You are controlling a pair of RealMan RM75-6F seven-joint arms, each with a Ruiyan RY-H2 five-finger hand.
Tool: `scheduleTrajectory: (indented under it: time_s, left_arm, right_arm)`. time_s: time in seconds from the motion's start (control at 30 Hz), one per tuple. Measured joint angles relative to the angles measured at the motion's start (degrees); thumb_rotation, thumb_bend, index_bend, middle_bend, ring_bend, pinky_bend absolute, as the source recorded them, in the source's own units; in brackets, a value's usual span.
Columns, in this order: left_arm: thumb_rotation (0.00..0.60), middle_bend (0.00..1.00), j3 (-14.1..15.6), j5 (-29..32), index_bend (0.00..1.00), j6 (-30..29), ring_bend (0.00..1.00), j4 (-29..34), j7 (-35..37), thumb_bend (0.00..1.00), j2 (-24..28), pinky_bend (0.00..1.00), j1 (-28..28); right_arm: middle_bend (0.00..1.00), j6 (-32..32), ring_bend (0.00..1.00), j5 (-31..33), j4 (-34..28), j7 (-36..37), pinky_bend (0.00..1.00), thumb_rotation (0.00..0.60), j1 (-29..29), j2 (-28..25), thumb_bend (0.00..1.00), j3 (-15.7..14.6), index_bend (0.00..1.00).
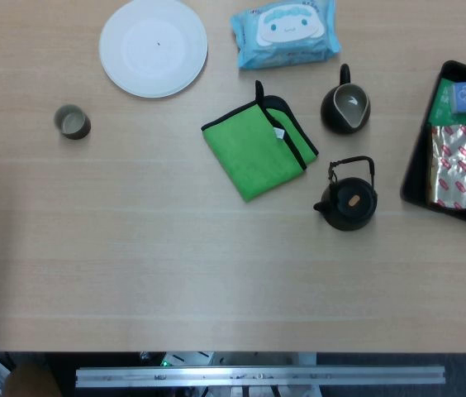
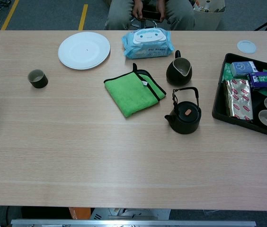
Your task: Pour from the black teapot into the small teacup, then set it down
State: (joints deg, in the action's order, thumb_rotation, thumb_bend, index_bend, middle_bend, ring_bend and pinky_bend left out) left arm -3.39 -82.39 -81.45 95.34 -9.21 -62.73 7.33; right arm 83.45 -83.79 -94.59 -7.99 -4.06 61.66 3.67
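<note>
The black teapot (image 1: 349, 201) (image 2: 184, 117) stands upright right of the table's middle, its wire handle raised and its spout pointing left. The small dark teacup (image 1: 73, 122) (image 2: 38, 78) sits far off at the left, upright, its pale inside showing. Nothing touches either of them. Neither of my hands appears in the head view or the chest view.
A green cloth (image 1: 256, 150) lies between cup and teapot. A black pitcher (image 1: 346, 106) stands behind the teapot. A white plate (image 1: 153, 45) and a blue wipes pack (image 1: 285, 32) lie at the back. A black tray (image 2: 221, 101) with packets and cups fills the right edge.
</note>
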Motion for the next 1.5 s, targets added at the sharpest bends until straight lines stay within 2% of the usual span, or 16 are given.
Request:
scheduleTrajectory:
  time_s: [0.2,0.63,1.2,1.5]
  left_arm:
    - [0.600,0.16,-0.28,0.34,0.15,1.10,0.13,-0.30,-0.36,0.44,-0.58,0.13,0.98]
    - [0.600,0.16,-0.28,0.18,0.15,-0.82,0.13,-0.68,0.47,0.44,-0.44,0.13,0.17]
    - [0.600,0.15,0.41,-0.28,0.15,-1.18,0.13,1.06,0.66,0.44,0.93,0.13,-0.36]
    - [0.600,0.15,1.12,-1.24,0.15,-1.06,0.13,1.99,0.74,0.44,1.41,0.13,-0.52]
  right_arm:
    - [0.34,-0.68,0.27,0.40,0.10,-0.19,0.25,0.600,-0.43,0.12,0.06,0.21,0.28]
    - [0.36,-1.88,0.27,-2.12,-1.63,0.86,0.25,0.600,-2.79,-0.92,0.06,0.94,0.28]
    - [0.39,-15.23,0.27,-8.06,-4.44,5.95,0.25,0.600,-13.72,-1.91,0.00,0.70,0.28]
    - [0.39,-22.95,0.27,-8.57,-4.65,8.01,0.25,0.600,-19.70,0.47,0.00,0.47,0.28]
